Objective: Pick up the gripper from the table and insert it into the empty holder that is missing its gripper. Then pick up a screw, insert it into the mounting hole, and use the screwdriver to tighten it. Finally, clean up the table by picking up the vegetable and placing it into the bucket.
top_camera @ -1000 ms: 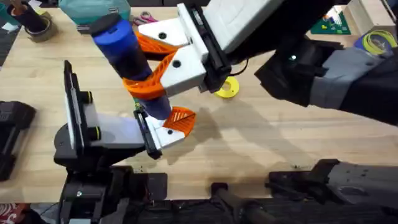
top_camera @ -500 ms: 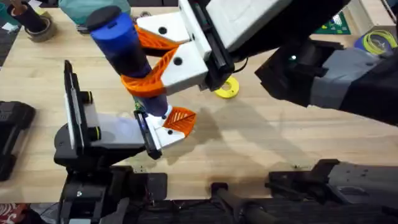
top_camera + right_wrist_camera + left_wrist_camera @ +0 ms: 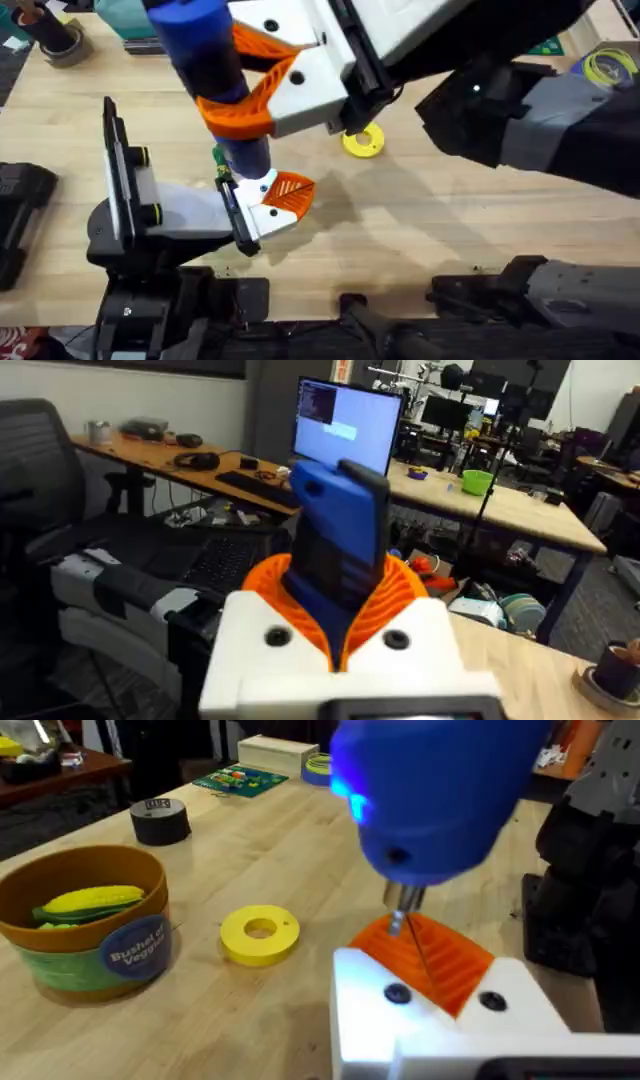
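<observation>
Nearest you, the right end effector is clamped on the screwdriver, its thin bit resting down by the gripper, which already sits seated in the holder. So you appear to be in the tightening step, with insertion done; the left end effector stands under the screwdriver's bit. Farther out on the bench, past the yellow disc, the bucket already holds what looks like a corn cob, so cleanup seems finished or needs little more.
</observation>
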